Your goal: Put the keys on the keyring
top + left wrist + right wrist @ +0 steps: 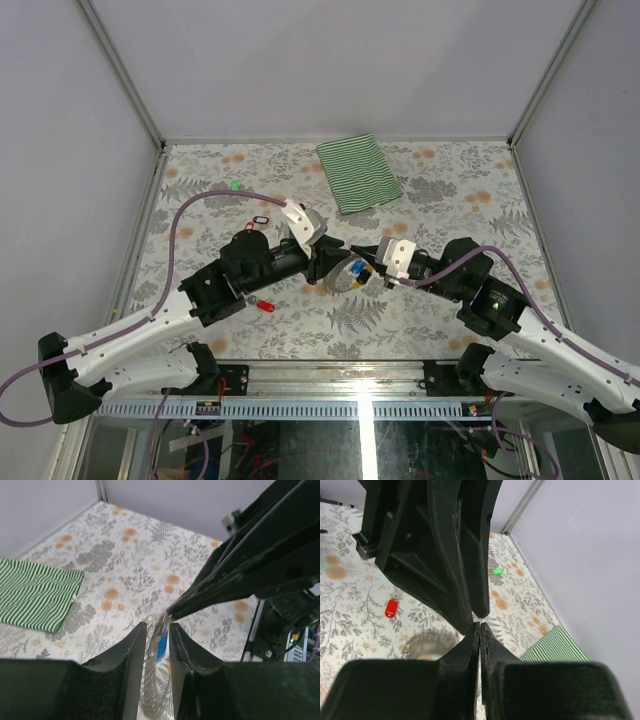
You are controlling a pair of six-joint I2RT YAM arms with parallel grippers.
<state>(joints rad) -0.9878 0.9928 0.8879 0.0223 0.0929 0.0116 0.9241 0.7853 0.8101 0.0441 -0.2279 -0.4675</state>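
Here the left claw (157,626) is standing slightly parted around the silvery metal key with a blue oblong tag (162,647); whether it is gripping, I cannot tell. The right claw (480,625) is pressing together opposite, the thin silvery wire keyring (351,276) sitting between them. Steadying that ring while feeding the key is looking wisest.

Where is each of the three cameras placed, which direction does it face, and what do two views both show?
Top view: above and behind the arms, looking down at the table; both arms show, left hand and right hand close together mid-table.
Left wrist view: on the left arm, looking along its own fingers at the right hand and a striped cloth.
Right wrist view: on the right arm, looking past its own fingers at the left hand, a red key tag and a green key tag.
Shared: both wrist views show the cloth.
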